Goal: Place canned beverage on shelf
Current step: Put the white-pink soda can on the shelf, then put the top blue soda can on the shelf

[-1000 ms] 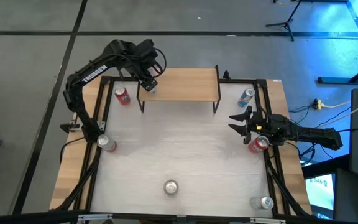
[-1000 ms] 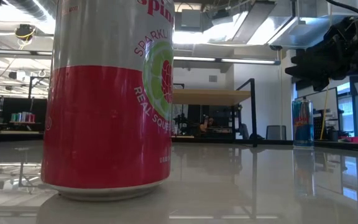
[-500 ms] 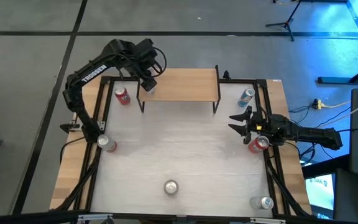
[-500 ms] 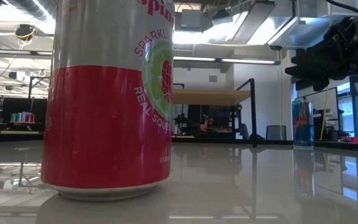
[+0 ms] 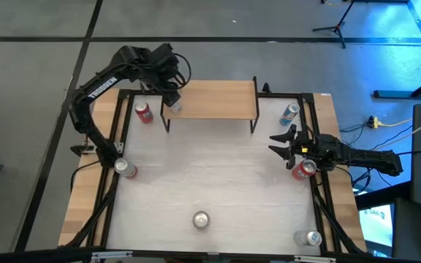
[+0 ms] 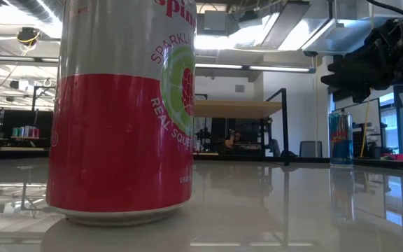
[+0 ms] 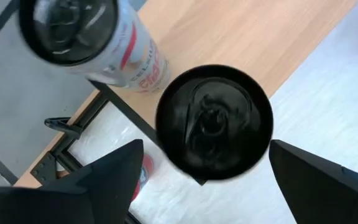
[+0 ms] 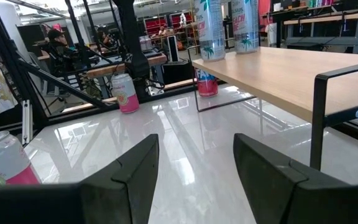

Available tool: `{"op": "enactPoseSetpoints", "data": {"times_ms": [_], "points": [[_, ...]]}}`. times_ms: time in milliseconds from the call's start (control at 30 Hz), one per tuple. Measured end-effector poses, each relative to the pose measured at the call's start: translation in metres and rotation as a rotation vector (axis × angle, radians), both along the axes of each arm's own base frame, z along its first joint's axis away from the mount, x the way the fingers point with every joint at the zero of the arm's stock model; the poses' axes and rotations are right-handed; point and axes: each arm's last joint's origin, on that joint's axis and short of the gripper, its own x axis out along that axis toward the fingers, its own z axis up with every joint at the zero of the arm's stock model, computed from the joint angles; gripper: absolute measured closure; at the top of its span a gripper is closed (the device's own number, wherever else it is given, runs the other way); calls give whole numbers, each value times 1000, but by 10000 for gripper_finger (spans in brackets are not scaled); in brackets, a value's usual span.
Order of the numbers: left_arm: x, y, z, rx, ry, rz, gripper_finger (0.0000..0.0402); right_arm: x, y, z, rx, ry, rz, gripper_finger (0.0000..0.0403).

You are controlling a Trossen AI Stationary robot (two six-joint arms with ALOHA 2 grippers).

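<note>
left hand point(image 5: 168, 86) has lifted, partly hiding the shelf point(image 5: 218, 99).

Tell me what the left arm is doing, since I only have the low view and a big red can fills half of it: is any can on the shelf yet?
Observer: Yes. The right wrist view shows two tall cans standing on the shelf, at its left end.
Operator: Is the left gripper holding one?
Observer: No. The left gripper hangs above that end, and its wrist view shows its fingers spread wide of the dark-topped can.
Operator: And the right arm?
Observer: The right gripper waits open over the right side of the table, beside a red can.
</note>
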Motion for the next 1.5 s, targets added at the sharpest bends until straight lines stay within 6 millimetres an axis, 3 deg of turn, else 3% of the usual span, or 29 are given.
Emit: {"op": "enactPoseSetpoints", "data": {"times_ms": [200, 400, 633, 767, 1067, 1300, 1500], "points": [[-32, -23, 28, 63, -100, -3, 65, 0, 0, 0, 0, 0, 0, 198], [-47, -67, 52, 104, -268, -87, 65, 0, 0, 0, 0, 0, 0, 198], [-54, -124, 46, 164, -259, -135, 65, 0, 0, 0, 5, -1, 0, 198], [-53, -154, 21, 195, -226, -169, 65, 0, 0, 0, 10, -4, 0, 198], [-29, -215, -66, 223, -291, -323, 65, -1, 0, 8, 23, -40, -4, 198], [-15, -253, -139, 306, -459, -466, 65, -5, -1, 41, 18, -22, -58, 198], [-16, -259, -199, 350, -606, -543, 65, -2, -6, 74, 7, 124, -231, 198]]}}
